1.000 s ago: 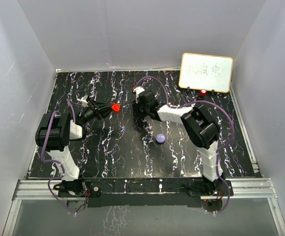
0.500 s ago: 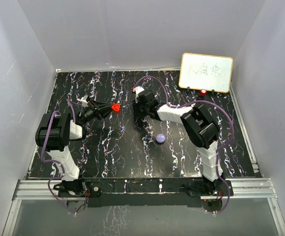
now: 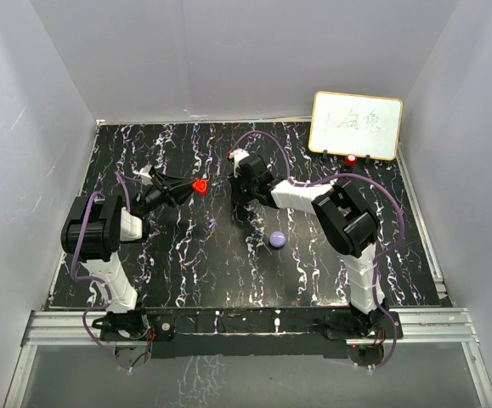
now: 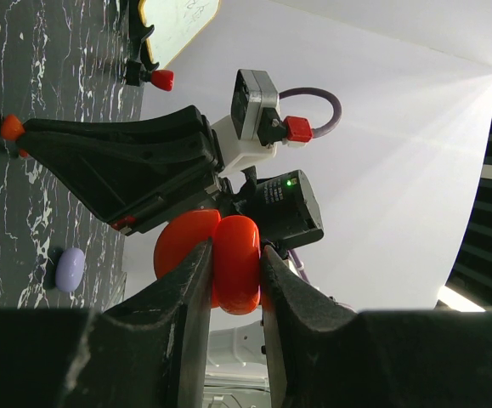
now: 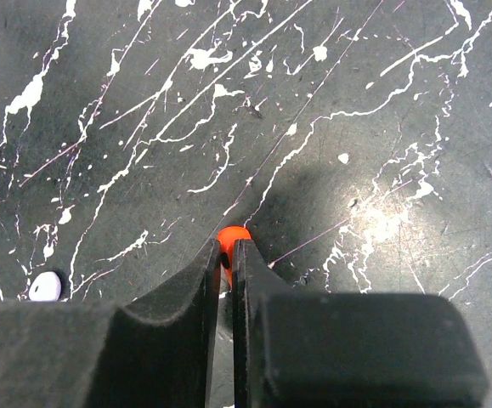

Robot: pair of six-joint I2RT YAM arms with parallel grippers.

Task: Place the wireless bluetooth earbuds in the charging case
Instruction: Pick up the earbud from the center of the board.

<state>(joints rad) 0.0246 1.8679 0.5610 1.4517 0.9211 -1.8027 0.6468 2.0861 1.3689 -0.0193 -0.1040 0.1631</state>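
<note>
The black, white-veined desk [image 3: 229, 272] fills the booth floor, and at 2 o'clock a whiteboard [image 3: 356, 125] stands propped up. It carries dark handwritten characters, too faint to read, and no brand or label shows anywhere.

The left claw [image 4: 235, 255] is clamped on the red charging case [image 3: 200, 185], held up off the desk at about 10 o'clock from centre. The case looks hinged open — my read is that it's being offered as a steady target for the other arm.

The right claw [image 5: 227, 252] is at 12 o'clock of centre and points down, fingers pinched together on a red earbud [image 5: 231, 236] right at the desk surface. Whether the bud is clear of the desk I can't tell. It's a nip at the very fingertips — probably so most of the bud stays free to seat in its well.

A purple case [image 3: 278, 240] sits alone at 4 o'clock, looking shut and well apart from both claws. There's also a tiny pale speck [image 5: 46, 286] at 8 o'clock in the right wrist view, too small to name.
</note>
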